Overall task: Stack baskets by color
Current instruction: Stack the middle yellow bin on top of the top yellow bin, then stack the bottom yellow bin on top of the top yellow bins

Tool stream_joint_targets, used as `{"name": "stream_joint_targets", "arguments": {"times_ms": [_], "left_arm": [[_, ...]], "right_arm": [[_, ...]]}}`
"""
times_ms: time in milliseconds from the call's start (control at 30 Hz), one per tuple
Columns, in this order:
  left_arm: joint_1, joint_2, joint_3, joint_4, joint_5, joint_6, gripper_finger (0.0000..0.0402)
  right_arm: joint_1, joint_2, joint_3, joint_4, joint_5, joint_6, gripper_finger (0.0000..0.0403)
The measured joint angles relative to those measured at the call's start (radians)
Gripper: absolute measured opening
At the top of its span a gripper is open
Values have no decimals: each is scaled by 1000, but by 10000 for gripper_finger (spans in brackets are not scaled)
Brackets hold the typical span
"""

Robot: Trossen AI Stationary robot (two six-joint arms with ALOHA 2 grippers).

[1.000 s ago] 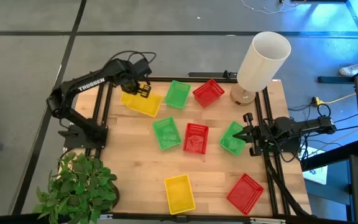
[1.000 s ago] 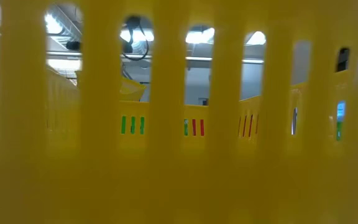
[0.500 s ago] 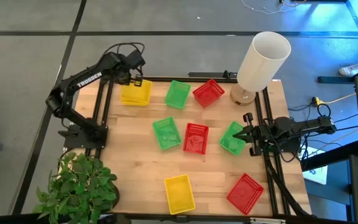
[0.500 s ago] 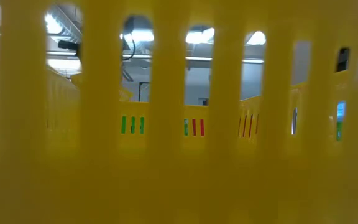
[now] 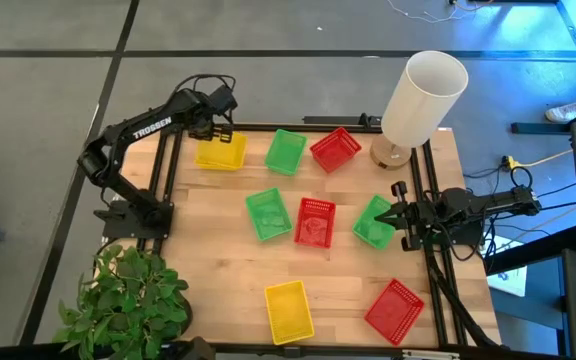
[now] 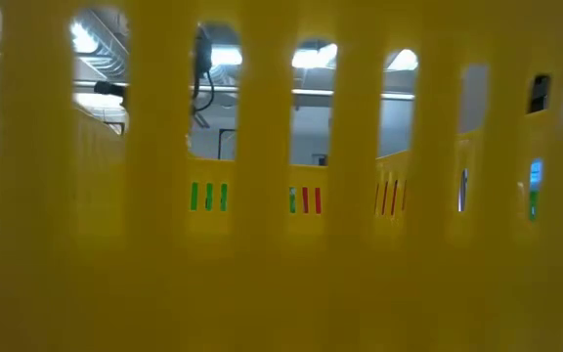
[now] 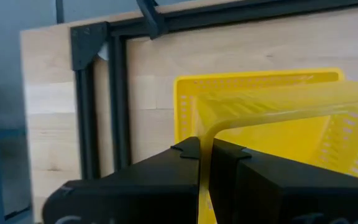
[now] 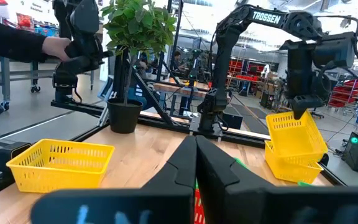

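Observation:
My left gripper (image 5: 219, 131) is at the table's far left corner, shut on a yellow basket (image 8: 296, 134). That basket hangs tilted over a second yellow basket (image 7: 185, 102), which rests bottom down on the table. Whether the two touch, I cannot tell. Green baskets (image 5: 286, 151) (image 5: 268, 214) (image 5: 374, 222), red baskets (image 5: 335, 148) (image 5: 314, 221) (image 5: 394, 309) and a third yellow basket (image 5: 288, 310) lie singly on the wood. My right gripper (image 5: 397, 216) waits shut at the right edge, beside a green basket. My left gripper pinches one wall of the yellow basket at its rim (image 7: 204, 134), one finger inside the basket and one outside. The fingers (image 8: 301, 107) come from above, slanting down. The basket hangs below them, tilted, open side up, over the lower yellow basket.
A tall white cylinder (image 5: 423, 98) stands at the far right corner. A potted plant (image 5: 133, 300) stands at the near left corner. In the low view the wall of the near yellow basket (image 6: 281, 254) fills almost the whole picture. A black frame (image 7: 95, 93) borders the table.
My left gripper has carried the yellow basket toward the table's far left corner and a little down. It has rolled, so the basket, skewed before, now lies square over the lower yellow basket.

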Motion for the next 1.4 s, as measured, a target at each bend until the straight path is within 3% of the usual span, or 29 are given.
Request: {"name": "stream_joint_targets", "arguments": {"times_ms": [233, 433, 867, 1100, 1400], "left_arm": [[0, 0, -51, 40, 73, 0, 0], [-2, 0, -52, 64, 208, 2, 1], [1, 0, -52, 56, 177, 29, 64], [-7, -15, -52, 64, 209, 38, 64], [-204, -194, -52, 175, 174, 170, 60]], "right_arm": [[0, 0, 0, 0, 0, 0, 6], [0, 0, 0, 0, 1, 0, 6], [0, 0, 0, 0, 1, -1, 6], [0, 0, 0, 18, 0, -1, 6], [0, 0, 0, 45, -38, 0, 6]]}}
